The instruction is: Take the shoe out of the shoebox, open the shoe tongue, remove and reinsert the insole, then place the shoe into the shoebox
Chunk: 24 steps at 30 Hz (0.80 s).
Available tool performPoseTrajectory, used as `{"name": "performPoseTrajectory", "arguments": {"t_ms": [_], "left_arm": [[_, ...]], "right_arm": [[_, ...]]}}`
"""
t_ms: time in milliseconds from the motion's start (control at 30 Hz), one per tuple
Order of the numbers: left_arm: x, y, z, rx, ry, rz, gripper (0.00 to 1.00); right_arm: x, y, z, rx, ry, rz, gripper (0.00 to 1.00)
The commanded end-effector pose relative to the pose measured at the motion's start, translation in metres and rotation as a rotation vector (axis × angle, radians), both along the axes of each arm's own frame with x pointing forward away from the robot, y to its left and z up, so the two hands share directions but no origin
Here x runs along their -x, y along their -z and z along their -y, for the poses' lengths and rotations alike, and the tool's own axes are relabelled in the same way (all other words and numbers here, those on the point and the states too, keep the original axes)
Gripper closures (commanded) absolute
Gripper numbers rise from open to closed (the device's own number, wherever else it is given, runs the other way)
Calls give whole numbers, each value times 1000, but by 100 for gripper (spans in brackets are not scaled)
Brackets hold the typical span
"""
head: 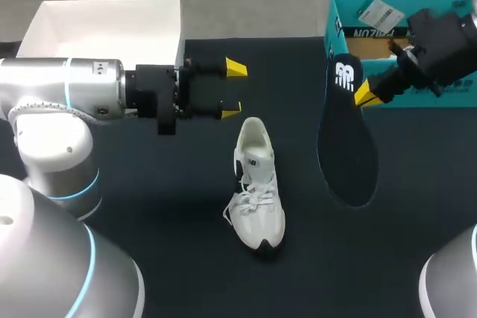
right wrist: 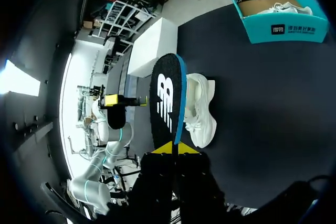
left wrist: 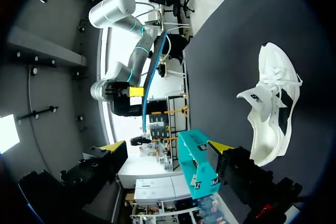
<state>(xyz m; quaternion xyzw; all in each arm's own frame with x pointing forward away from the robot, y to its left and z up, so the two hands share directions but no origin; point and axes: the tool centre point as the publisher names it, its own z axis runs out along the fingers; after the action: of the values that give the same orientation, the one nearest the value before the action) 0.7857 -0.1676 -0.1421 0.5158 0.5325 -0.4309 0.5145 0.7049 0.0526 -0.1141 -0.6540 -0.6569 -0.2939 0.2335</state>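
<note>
One insole [head: 346,147], one shoe [head: 257,184] outside shoebox [right wrist: 252,31]

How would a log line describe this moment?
stage: insole out of shoe | right gripper: shut on insole, held above table | left gripper: open, empty, near shoe | shoe: on table, outside shoebox

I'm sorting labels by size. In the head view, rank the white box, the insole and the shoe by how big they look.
1. white box, largest.
2-3. insole and shoe look near alike. The insole hangs in the right gripper, nearer the camera, so I won't rank them.
</note>
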Motion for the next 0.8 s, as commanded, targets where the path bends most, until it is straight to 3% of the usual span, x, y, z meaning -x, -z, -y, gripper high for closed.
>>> {"name": "performPoseTrajectory", "arguments": {"t_ms": [33,267,533,800], "left_arm": [[-1,9,6,-3,-5,7,0],[4,15,15,45,0,-2,0],[2,14,28,104,22,-16,0],[1,5,36,163,52,-13,0]], "right_arm": [[-11,10,-9,40,-6,-95,100],[-32,21,-18,-63,125,-218,100],[-54,10,-46,-108,147,-185,100],[-63,12,-79,-175,148,-197,100]]}}
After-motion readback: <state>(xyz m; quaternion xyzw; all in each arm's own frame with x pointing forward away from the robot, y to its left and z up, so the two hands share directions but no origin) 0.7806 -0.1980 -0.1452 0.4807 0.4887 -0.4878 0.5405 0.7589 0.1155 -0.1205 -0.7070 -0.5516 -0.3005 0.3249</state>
